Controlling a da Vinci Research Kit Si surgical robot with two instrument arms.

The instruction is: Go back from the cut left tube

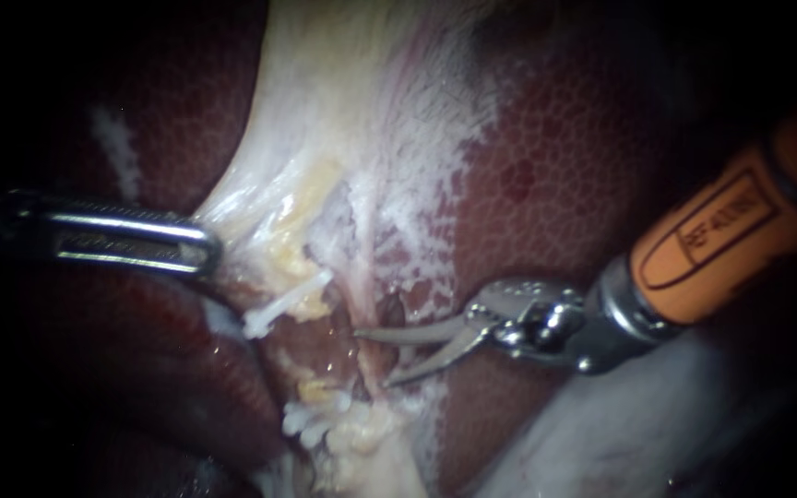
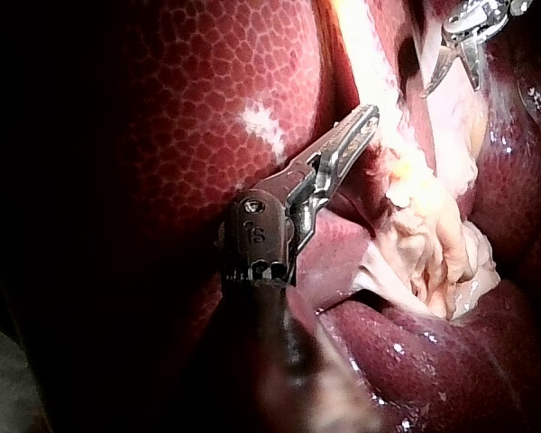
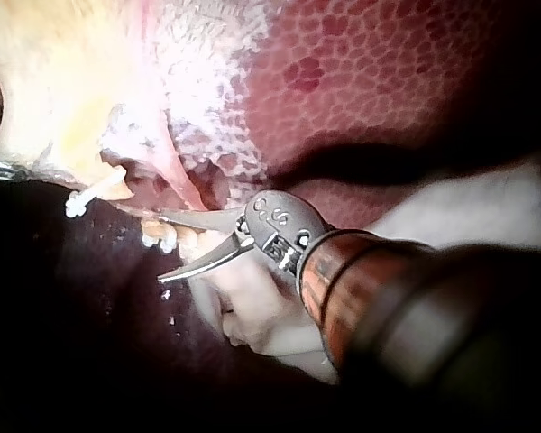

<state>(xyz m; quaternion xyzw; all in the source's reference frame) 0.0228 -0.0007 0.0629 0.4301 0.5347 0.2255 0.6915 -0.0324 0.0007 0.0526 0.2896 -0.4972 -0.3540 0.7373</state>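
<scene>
The left tube is parted. Its upper stump carries a white clip [image 1: 280, 309], and its lower stump holds several white clips [image 1: 311, 420], with a raw gap between them. A thin pink tube [image 1: 364, 281] runs intact just to the right of the gap. My right instrument [image 1: 371, 357], on an orange shaft, has curved blades that stand open beside that gap, close to the pink tube [image 3: 174, 176]. My left instrument [image 1: 209, 249] is shut on the pale gallbladder tissue [image 1: 325, 111] and holds it taut to the left, as the left wrist view [image 2: 365, 122] also shows.
Dark red mottled liver [image 1: 555, 138] surrounds the field on both sides. Yellowish fat [image 1: 292, 249] lies around the stumps. A pale whitish mass [image 1: 620, 433] sits under the right instrument's shaft. The right blades [image 2: 451, 88] show ahead of the left jaws.
</scene>
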